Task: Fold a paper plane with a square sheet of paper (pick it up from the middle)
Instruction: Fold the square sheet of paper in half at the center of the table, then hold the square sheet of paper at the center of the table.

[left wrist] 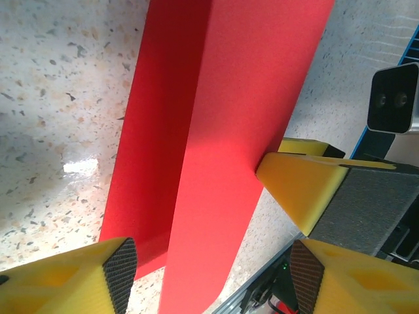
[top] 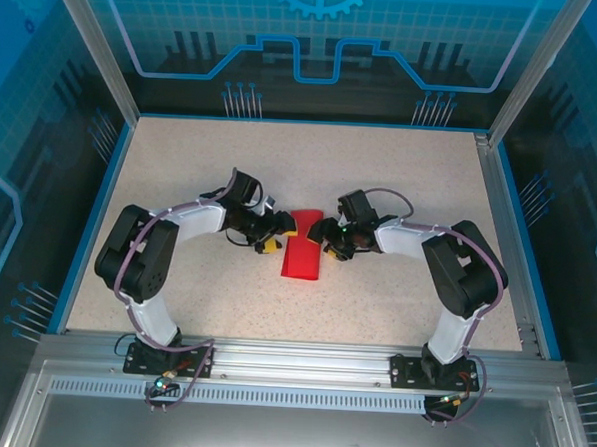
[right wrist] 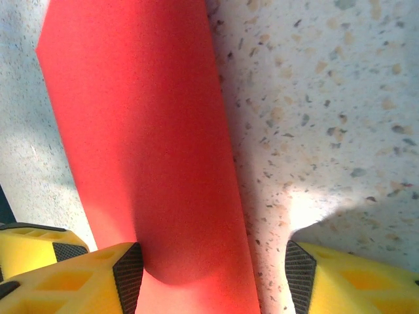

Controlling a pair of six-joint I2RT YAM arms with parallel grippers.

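Sheet (top: 300,248) status: flat on table (top: 411,179), folded into a long red strip, sitting between my two claws.

Left wrist cam: sheet (left wrist: 222,131) shows two layers with one long crease down its length. One half is shaded darker.

Left claw (top: 269,236) is at the sheet's left edge, jaws wide, nothing clamped. On its own cam, left claw (left wrist: 213,273) straddles the sheet across its width. One pad (left wrist: 121,271) overlaps the sheet's edge, the other stands clear of the opposite edge. Can't tell if the near pad actually touches paper.

Right claw (top: 330,237) is at the sheet's right edge, also wide, gripping nothing. One right finger (left wrist: 298,186) has its tip against that edge.

Right wrist cam: right claw (right wrist: 213,278) spans the sheet (right wrist: 150,144) too. One pad (right wrist: 129,271) meets the sheet's edge, the other (right wrist: 298,281) stands off it with bare table (right wrist: 327,98) between. A yellow left finger (right wrist: 36,243) shows just beyond the sheet's other side.

Top cam: both claws low, level with the sheet's middle.
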